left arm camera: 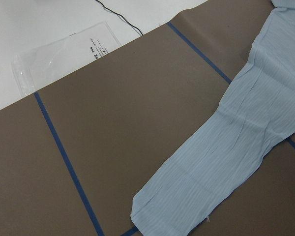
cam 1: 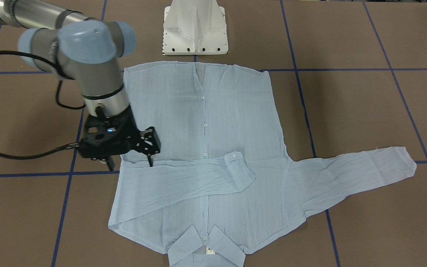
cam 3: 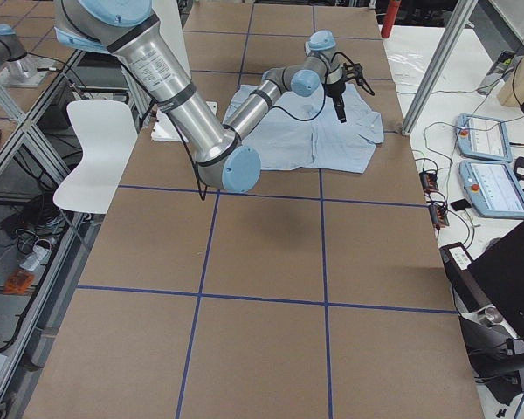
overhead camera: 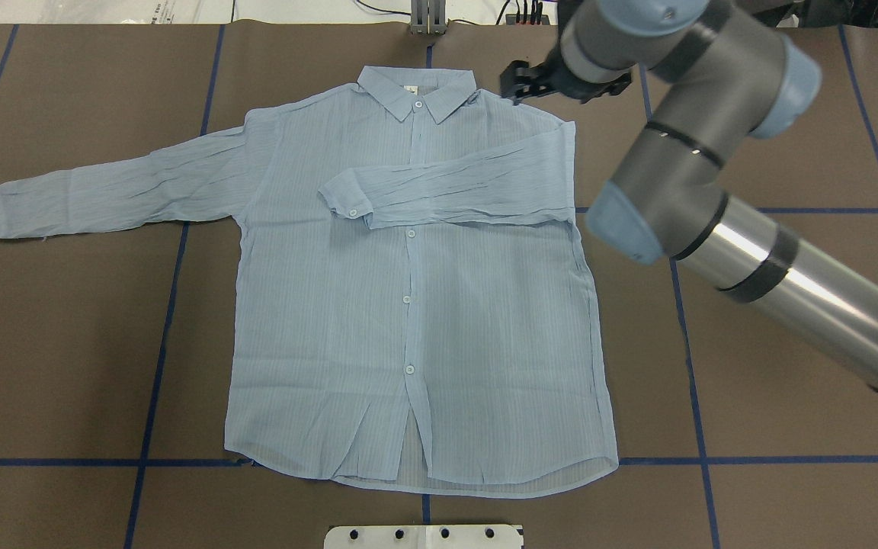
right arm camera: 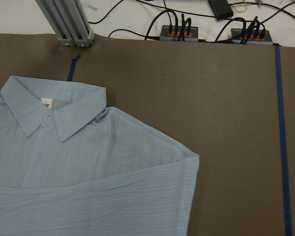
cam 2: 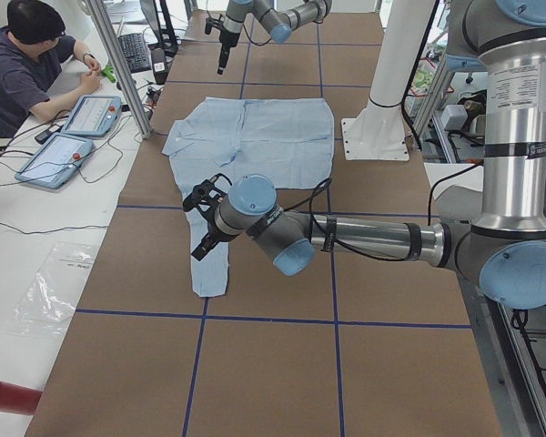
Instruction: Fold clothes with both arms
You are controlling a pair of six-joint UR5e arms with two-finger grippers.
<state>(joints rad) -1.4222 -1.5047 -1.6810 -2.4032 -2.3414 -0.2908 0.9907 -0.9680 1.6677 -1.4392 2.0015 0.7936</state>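
1. Shirt (overhead camera: 408, 305): it lies flat on the table (overhead camera: 789, 343), front up and buttoned, in the centre of the overhead view. The collar (overhead camera: 416, 91) is at the top of the frame and the hem at the bottom. The body is not yet folded, which I judge to be your biggest job left.
2. Folded sleeve (overhead camera: 469, 187): right of centre, already laid across the chest, with its cuff just past the button line. That step looks done.
3. Outstretched sleeve (overhead camera: 119, 191): it runs flat to the frame's left edge and is not yet folded. Overall I judge the task to be at an early stage.
4. Right gripper (cam 1: 130, 165): left-centre of the front-facing view, over the edge where the folded sleeve turns. The fingers are spread wide with nothing between them. It does not touch the cloth.
5. Left gripper (cam 2: 203, 223): it shows only in the left side view, centre-left, raised near the outstretched sleeve's end. You cannot tell its spread from there.
6. Counts:
   - one shirt
   - two arms: right arm (overhead camera: 713, 152) and left arm (cam 2: 364, 237)
   - two sleeves
   - five white buttons showing: three down the front, one at the collar, one on the cuff
   - one neck label (cam 1: 210, 251)
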